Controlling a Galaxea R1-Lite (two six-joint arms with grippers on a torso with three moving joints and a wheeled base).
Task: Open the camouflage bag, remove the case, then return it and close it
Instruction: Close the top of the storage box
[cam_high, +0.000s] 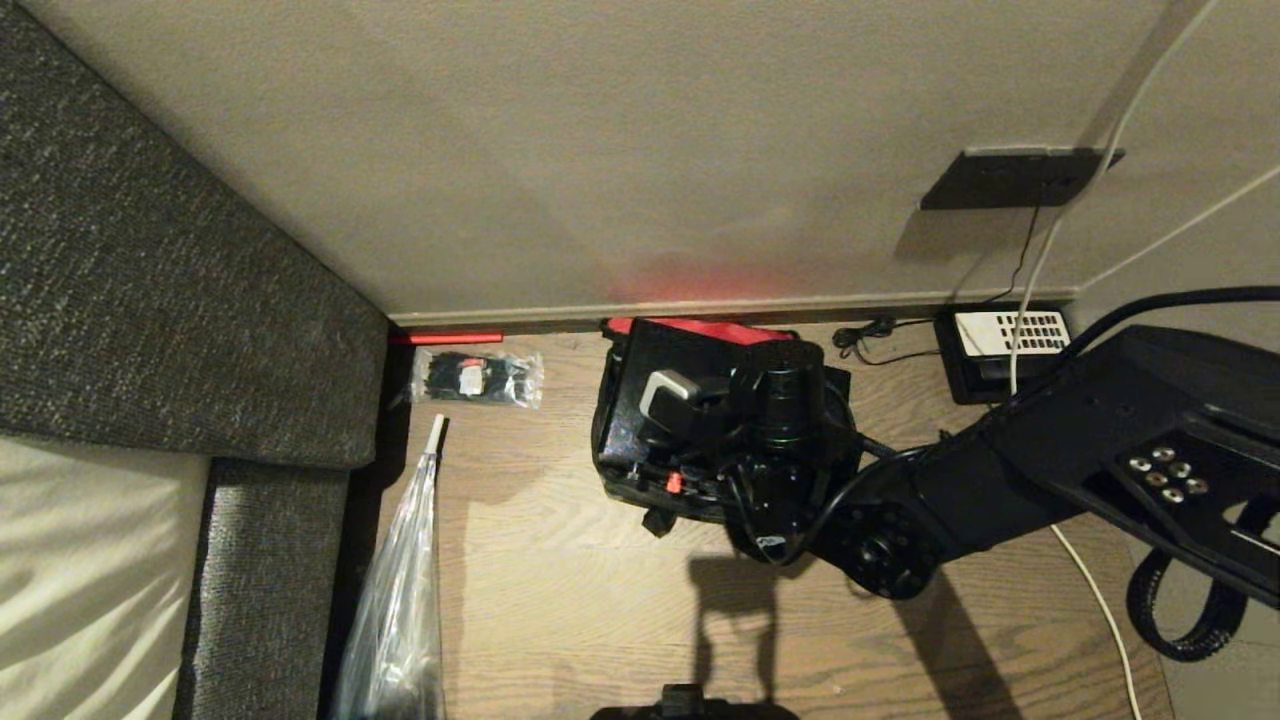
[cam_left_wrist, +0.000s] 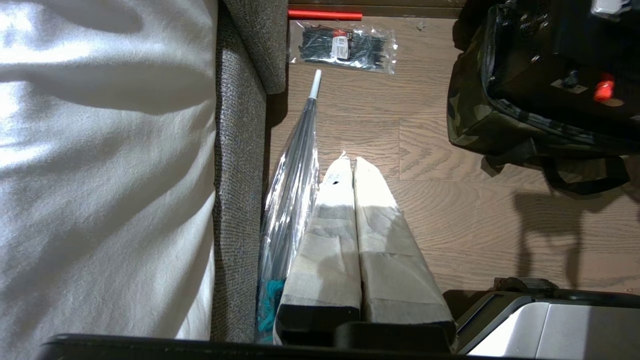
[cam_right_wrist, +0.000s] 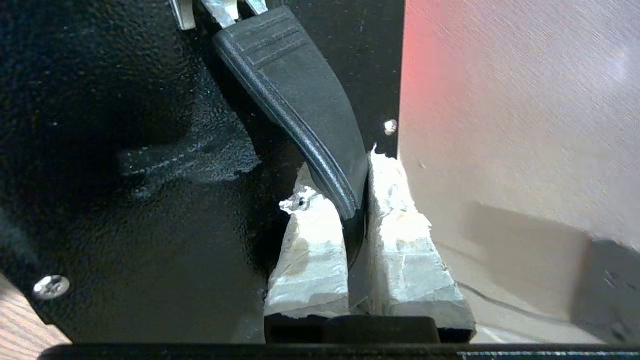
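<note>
My right gripper (cam_right_wrist: 356, 210) is clamped on a curved black ribbed plastic handle (cam_right_wrist: 295, 105), which looks fixed to the flat dark speckled case (cam_right_wrist: 125, 165). Case sits up at the mouth of the soft green-tan-black camouflage bag (cam_left_wrist: 475, 120) on the wood floor by the wall, red-lined lid (cam_high: 700, 328) flipped back against the skirting. Left gripper (cam_left_wrist: 352, 172) hangs closed and empty over bare floor, near the sofa edge and well apart from the bag.

Risks, imo: the grip is only at the handle's tip, so a tilt or fast lift could let it slip out and drop the case. The bag is soft w/ nothing pinning it, so it may drag or tip along if the case snags the rim. The wall is close behind, so the case could knock it.

Count: 1 bag, 1 case, 1 handle, 2 grippers, 1 clear packet of black ties (cam_high: 478, 378), 1 black phone w/ white keypad (cam_high: 1005, 350), 1 folded clear umbrella (cam_high: 400, 600).
</note>
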